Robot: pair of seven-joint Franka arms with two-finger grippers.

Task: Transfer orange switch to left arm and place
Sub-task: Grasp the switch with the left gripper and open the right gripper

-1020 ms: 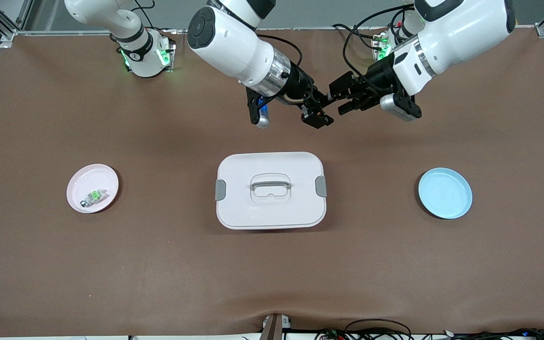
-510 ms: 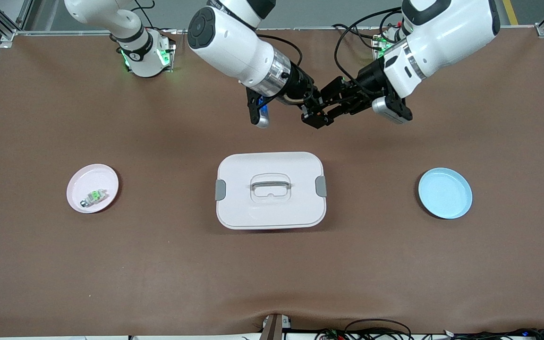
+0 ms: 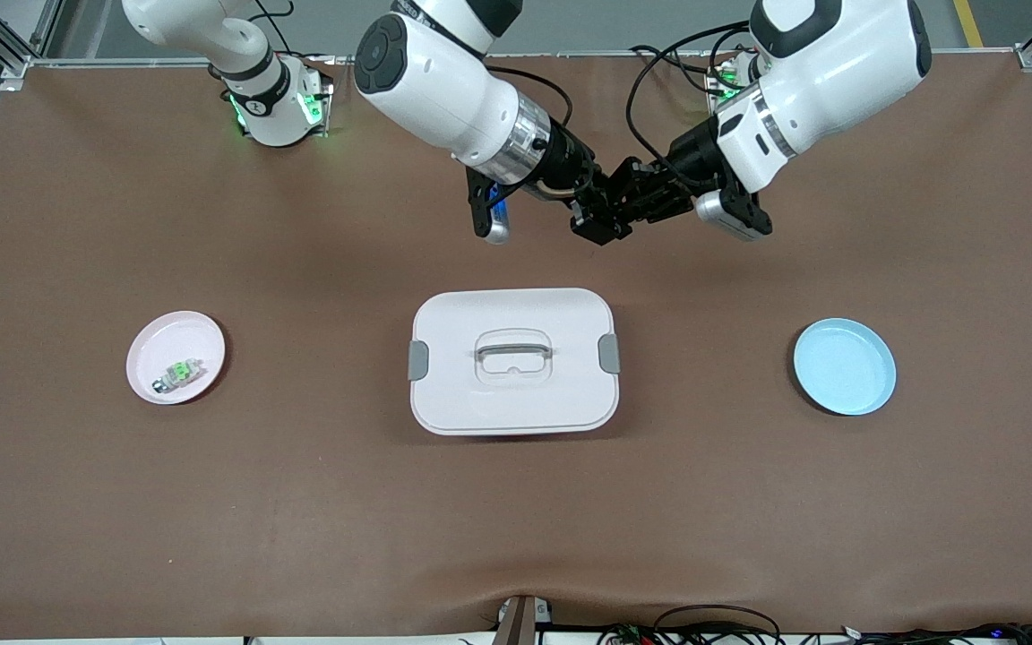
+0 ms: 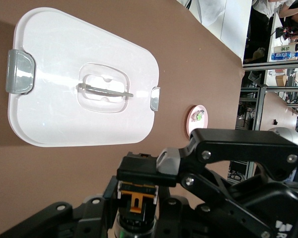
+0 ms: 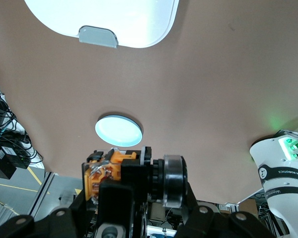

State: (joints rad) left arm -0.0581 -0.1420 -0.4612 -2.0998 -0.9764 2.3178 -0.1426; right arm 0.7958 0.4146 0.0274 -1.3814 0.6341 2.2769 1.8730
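The right gripper [image 3: 599,224] stays clamped on the orange switch [image 4: 136,200], up in the air over bare table between the box [image 3: 513,360] and the arm bases. The left gripper [image 3: 631,199] has closed in over the last second; its fingers now flank the switch, though whether they have pinched cannot be told. The handover looks imminent, with the blue plate [image 3: 844,366] waiting empty.
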